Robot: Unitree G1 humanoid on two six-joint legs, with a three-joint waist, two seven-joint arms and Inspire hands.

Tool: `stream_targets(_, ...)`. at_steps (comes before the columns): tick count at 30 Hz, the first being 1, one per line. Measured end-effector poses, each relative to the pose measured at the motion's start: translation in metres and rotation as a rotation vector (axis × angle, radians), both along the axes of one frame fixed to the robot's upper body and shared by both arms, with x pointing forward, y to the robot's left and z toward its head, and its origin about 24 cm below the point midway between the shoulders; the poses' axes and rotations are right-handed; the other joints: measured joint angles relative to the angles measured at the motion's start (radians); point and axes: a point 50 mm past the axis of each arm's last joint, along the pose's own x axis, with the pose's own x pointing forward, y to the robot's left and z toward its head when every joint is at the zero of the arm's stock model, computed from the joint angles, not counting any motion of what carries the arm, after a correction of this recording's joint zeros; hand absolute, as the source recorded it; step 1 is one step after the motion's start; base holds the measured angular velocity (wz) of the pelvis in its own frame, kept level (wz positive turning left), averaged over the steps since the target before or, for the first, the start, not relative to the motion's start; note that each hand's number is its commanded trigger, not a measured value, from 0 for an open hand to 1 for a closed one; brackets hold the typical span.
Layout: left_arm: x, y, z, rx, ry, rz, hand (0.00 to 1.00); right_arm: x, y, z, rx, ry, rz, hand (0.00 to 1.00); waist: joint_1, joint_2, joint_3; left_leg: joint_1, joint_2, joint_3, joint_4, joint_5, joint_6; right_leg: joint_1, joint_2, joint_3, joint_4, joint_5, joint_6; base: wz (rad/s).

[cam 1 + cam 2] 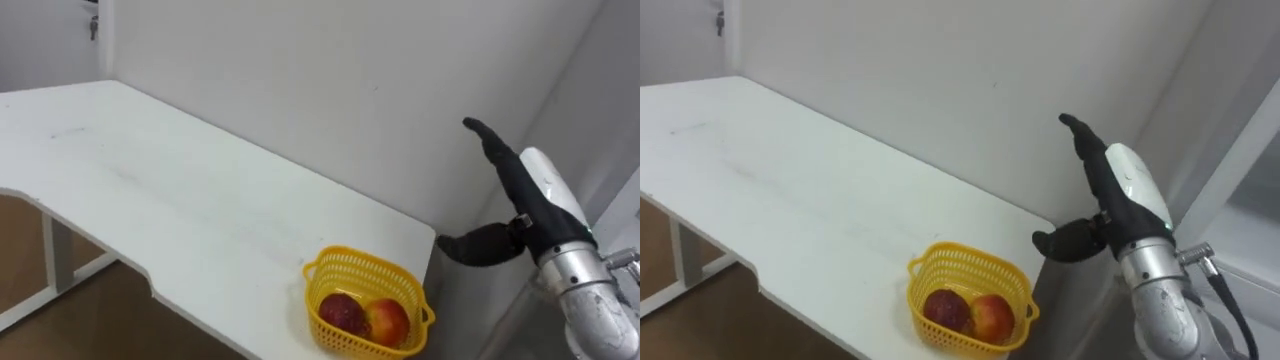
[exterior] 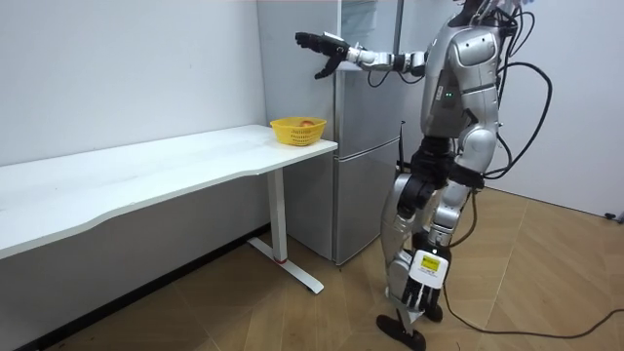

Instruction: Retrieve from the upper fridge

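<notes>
- The right robot hand (image 1: 528,205) is hanging in the air at the right of the frame, fingers straight, thumb spread, grasping nothing.
- In the room view it is reaching out in front of the top of the tall grey two-door fridge (image 2: 363,146), centre frame, upper door open.
- A yellow plastic mesh basket (image 1: 350,264) is sitting at the white tabletop's (image 1: 150,170) near end, holding a dark red fruit (image 1: 342,312) and an orange-red fruit (image 1: 388,321).
</notes>
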Motion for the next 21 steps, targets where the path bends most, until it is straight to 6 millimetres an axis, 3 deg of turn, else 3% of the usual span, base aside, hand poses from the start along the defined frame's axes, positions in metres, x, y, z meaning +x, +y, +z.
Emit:
stream_targets(3, 0.001, -0.008, -0.003, -0.026, -0.005, -0.007, 0.0, -0.017, 0.013, 0.004, 0.01, -0.05, 0.082, 0.0, -0.011, 0.014, 0.0069, 0.022, 0.0, 0.011, -0.009, -0.001, 0.001, 0.013, 0.002, 0.028, 0.0, 0.0, 0.0, -0.14)
stream_targets(7, 0.004, -0.009, -0.004, -0.036, -0.022, -0.015, 0.0, -0.038, 0.028, 0.008, 0.031, -0.083, 0.176, 0.0, -0.026, 0.03, 0.0085, 0.037, 0.001, 0.015, -0.023, -0.003, 0.004, 0.019, 0.003, 0.053, -0.001, -0.003, 0.003, -0.2)
stream_targets(9, 0.004, -0.014, -0.006, -0.051, -0.034, -0.017, 0.0, -0.05, 0.038, 0.008, 0.051, -0.115, 0.231, 0.0, -0.038, 0.05, 0.004, 0.044, 0.002, 0.032, -0.024, -0.006, 0.008, 0.02, 0.007, 0.078, -0.002, -0.003, 0.003, -0.2)
stream_targets(12, 0.006, -0.02, -0.007, -0.075, -0.047, -0.02, 0.0, -0.058, 0.048, 0.009, 0.093, -0.141, 0.28, 0.0, -0.054, 0.085, 0.007, 0.065, 0.0, 0.039, -0.032, -0.008, 0.012, 0.03, 0.011, 0.109, -0.002, -0.003, 0.003, -0.27)
stream_targets(14, 0.01, -0.02, -0.007, -0.077, -0.064, -0.027, 0.0, -0.061, 0.053, 0.013, 0.117, -0.155, 0.306, 0.0, -0.071, 0.097, 0.0052, 0.066, 0.0, 0.043, -0.033, -0.008, 0.012, 0.027, 0.01, 0.117, -0.001, -0.003, 0.003, -0.11)
stream_targets(18, 0.015, -0.023, -0.009, -0.09, -0.089, -0.036, 0.0, -0.077, 0.061, 0.015, 0.174, -0.188, 0.372, 0.0, -0.094, 0.12, -0.0063, 0.075, 0.006, 0.066, -0.043, -0.008, 0.012, 0.026, 0.014, 0.134, 0.0, -0.003, 0.003, -0.15)
stream_targets(21, 0.021, -0.026, -0.01, -0.1, -0.102, -0.064, 0.0, -0.082, 0.064, 0.013, 0.199, -0.182, 0.405, 0.0, -0.105, 0.132, -0.0056, 0.086, 0.011, 0.084, -0.049, -0.008, 0.012, 0.027, 0.015, 0.148, 0.0, -0.002, 0.003, -0.17)
